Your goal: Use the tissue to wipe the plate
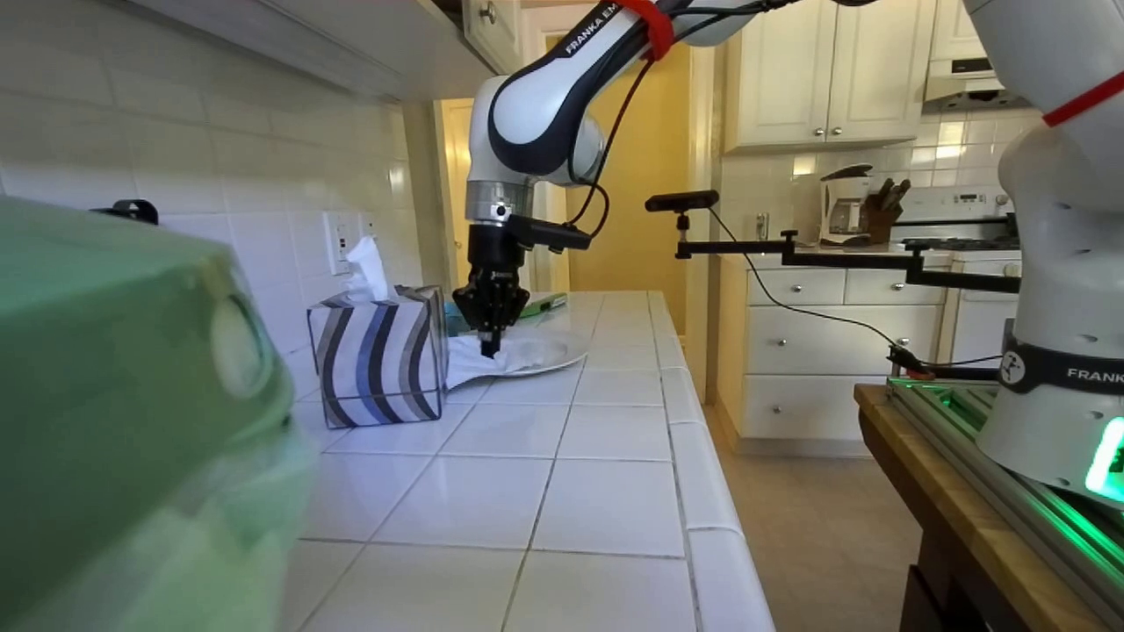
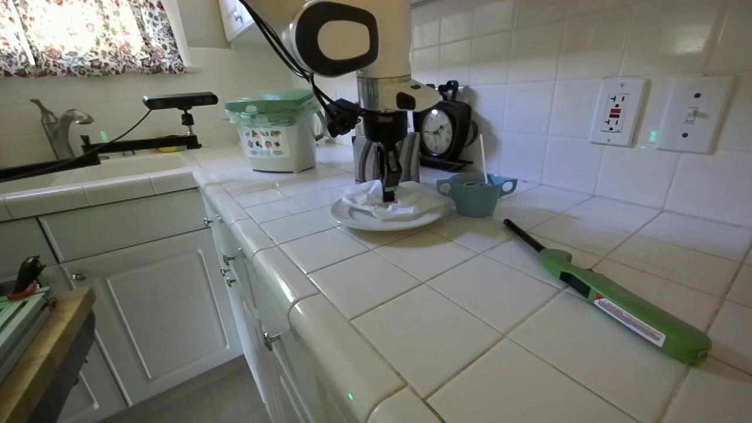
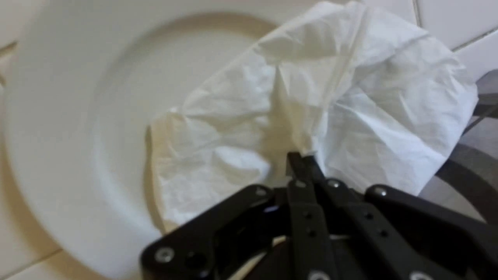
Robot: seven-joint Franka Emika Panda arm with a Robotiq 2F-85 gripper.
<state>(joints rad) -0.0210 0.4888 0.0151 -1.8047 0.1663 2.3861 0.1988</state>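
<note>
The plate is round and white and lies on the tiled counter in both exterior views [image 1: 569,358] [image 2: 376,224]. In the wrist view the plate [image 3: 50,128] fills the left side. The tissue, white and crumpled, lies spread over part of the plate [image 2: 414,202] [image 1: 465,358]. In the wrist view the tissue [image 3: 225,112] covers the plate's right part and reaches past its rim towards the striped box. My gripper [image 3: 302,156] points down with its fingertips together, pinching a fold of the tissue. It also shows low over the plate in both exterior views [image 1: 490,344] [image 2: 389,197].
The striped tissue box [image 1: 378,360] stands close beside the plate. A blue cup with a white stick [image 2: 477,200] is at the other side. A green lighter [image 2: 634,308], a black clock [image 2: 439,132] and a green-lidded bin [image 2: 276,141] stand around. A cabinet [image 1: 334,44] overhangs the counter.
</note>
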